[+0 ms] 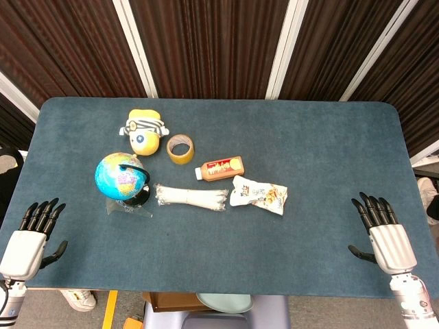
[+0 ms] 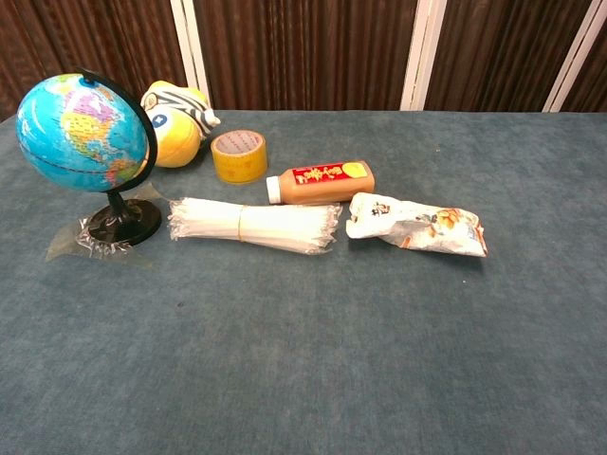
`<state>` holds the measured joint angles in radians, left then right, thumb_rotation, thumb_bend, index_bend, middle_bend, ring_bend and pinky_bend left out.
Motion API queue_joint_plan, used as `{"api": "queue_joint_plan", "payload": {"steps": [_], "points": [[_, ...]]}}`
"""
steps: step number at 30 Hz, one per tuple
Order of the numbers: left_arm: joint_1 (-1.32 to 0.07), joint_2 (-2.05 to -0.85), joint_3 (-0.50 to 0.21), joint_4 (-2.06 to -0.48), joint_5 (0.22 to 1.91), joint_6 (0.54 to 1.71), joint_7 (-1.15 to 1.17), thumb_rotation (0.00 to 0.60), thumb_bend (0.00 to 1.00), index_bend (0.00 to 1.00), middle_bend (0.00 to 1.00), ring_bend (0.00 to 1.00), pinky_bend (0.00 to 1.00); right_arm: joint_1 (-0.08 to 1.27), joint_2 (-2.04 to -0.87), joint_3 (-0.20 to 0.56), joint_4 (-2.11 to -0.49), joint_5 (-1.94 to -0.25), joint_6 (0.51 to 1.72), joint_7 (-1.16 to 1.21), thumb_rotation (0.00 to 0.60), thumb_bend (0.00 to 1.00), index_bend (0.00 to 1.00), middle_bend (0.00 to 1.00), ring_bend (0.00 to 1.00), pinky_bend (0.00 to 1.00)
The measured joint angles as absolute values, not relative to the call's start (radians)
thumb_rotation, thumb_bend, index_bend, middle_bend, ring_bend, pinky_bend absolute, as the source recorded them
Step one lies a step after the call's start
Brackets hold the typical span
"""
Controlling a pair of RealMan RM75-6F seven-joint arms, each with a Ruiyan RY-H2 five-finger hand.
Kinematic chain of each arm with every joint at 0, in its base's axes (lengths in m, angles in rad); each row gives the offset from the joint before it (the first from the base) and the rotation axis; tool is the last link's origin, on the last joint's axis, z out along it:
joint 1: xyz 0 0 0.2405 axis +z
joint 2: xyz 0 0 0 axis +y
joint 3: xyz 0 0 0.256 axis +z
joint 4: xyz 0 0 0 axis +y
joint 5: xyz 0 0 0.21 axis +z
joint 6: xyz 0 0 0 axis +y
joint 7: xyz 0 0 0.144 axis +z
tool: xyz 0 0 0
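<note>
Hands first, from the head view: your left hand [image 1: 29, 236] hovers at the near left corner of the bench [image 1: 329, 151], palm down, fingers straight and slightly apart, pointing away from you and holding nothing; your right hand [image 1: 384, 236] hovers at the near right edge in the same flat pose, fingers spread, thumb out to the side, nothing in it. Nearest your left hand is the globe [image 1: 121, 175] on its black stand, up and to the right of it, with a scrap of clear wrapping at its base. Nearest your right hand is the snack packet [image 1: 258, 195], well apart to its left. Between those two lies the white bundle [image 1: 191, 197]; behind it sit the bottle [image 1: 221, 168] on its side, the tape roll [image 1: 180, 149] and the yellow plush toy [image 1: 145, 131]. From the chest view neither hand shows; you see the globe [image 2: 83, 133] upright at far left, the white bundle [image 2: 252, 226] just beside its stand, the bottle [image 2: 320, 183] behind, and the snack packet [image 2: 415, 225] to the right.
</note>
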<state>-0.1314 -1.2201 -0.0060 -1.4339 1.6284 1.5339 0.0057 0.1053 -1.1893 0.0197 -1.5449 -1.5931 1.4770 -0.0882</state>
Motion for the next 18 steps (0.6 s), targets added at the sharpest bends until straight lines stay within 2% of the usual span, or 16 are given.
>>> {"api": "queue_joint_plan", "payload": {"steps": [9, 14, 18], "points": [[-0.144, -1.253, -0.011, -1.417, 1.647, 1.551, -0.143, 0.6, 0.35, 0.0, 0.0, 0.0, 0.0, 0.094, -1.171, 0.02, -1.555, -1.598, 1.502, -0.05, 0.6, 0.15, 0.0, 0.0, 0.0, 0.0], [-0.184, -1.321, -0.055, -1.38, 1.64, 1.561, -0.382, 0.6, 0.35, 0.0, 0.0, 0.0, 0.0, 0.09, -1.166, 0.021, -1.56, -1.594, 1.505, -0.046, 0.6, 0.15, 0.0, 0.0, 0.0, 0.0], [-0.251, -1.36, -0.104, -1.386, 1.604, 1.503, -0.476, 0.6, 0.35, 0.0, 0.0, 0.0, 0.0, 0.087, -1.167, 0.021, -1.564, -1.594, 1.509, -0.048, 0.6, 0.15, 0.0, 0.0, 0.0, 0.0]]}}
